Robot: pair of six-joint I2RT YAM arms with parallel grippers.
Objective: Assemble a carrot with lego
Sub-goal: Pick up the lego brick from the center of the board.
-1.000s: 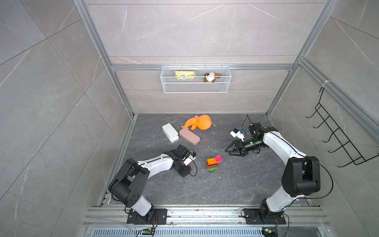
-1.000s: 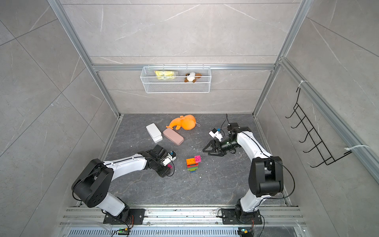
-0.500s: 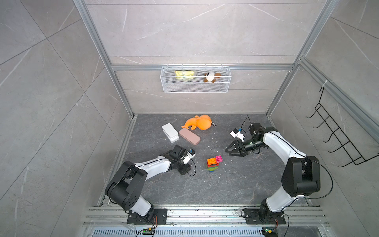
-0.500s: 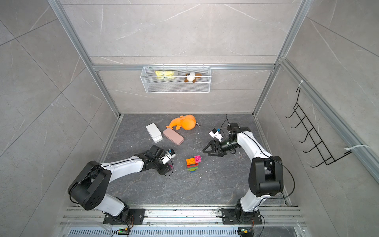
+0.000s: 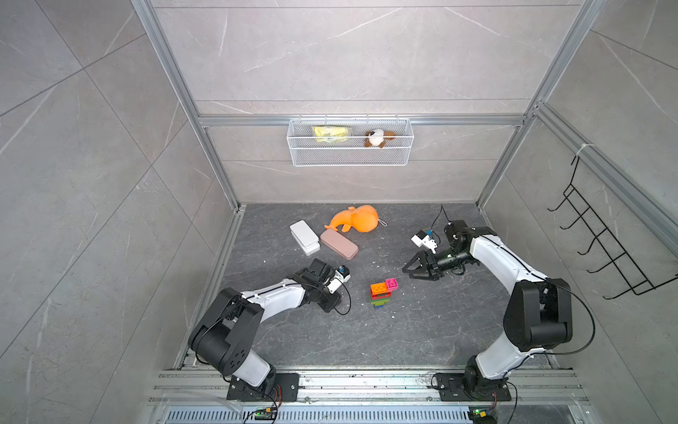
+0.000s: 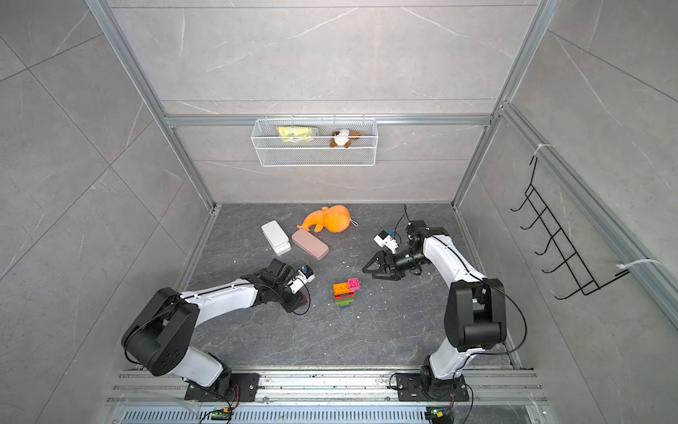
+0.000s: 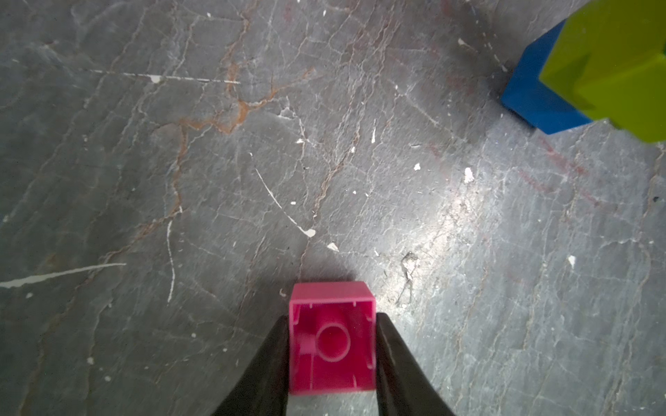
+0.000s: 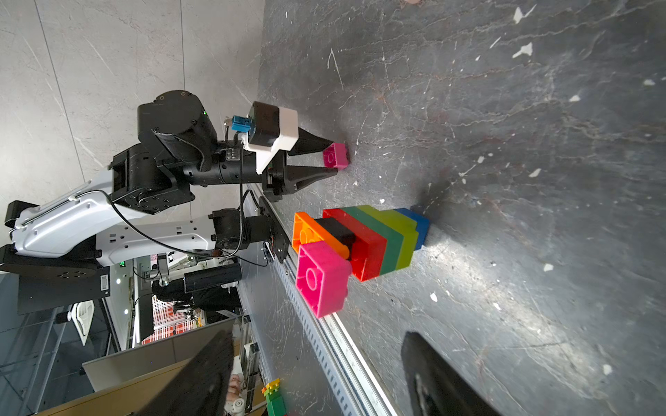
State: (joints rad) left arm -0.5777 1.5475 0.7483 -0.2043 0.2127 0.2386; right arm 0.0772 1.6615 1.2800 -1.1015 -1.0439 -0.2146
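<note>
The left gripper (image 7: 332, 324) is clamped on a loose pink brick (image 7: 331, 345). In the left wrist view the two black fingers press its two sides at the lower middle of the frame. The brick lies upside down, with the hollow underside turned toward the camera. In the right wrist view it seems to touch the dark surface (image 5: 367, 337), so I judge it is gripped but not yet lifted.

The right gripper (image 5: 408, 273) has its fingers apart and holds nothing. In both top views it sits low, right of centre, and it points toward the middle of the surface.

The carrot (image 5: 381, 293) stands between the two grippers, near the centre of the frame, and touches neither of them. In the right wrist view it rests on its blue tip. After the tip come the lime green, dark green, red and black layers, then the orange piece (image 8: 306, 227). A top pink brick (image 8: 320, 277) is already fixed at the wide end, partly beside the orange piece.

So the carrot looks almost finished. As I judge it, what is left is to lift the loose pink brick, keep its hollow side up, and press it on the wide end.

The orange toy (image 5: 357, 218) and the two flat cases (image 5: 323, 242) lie in the upper middle, well apart from this work.
</note>
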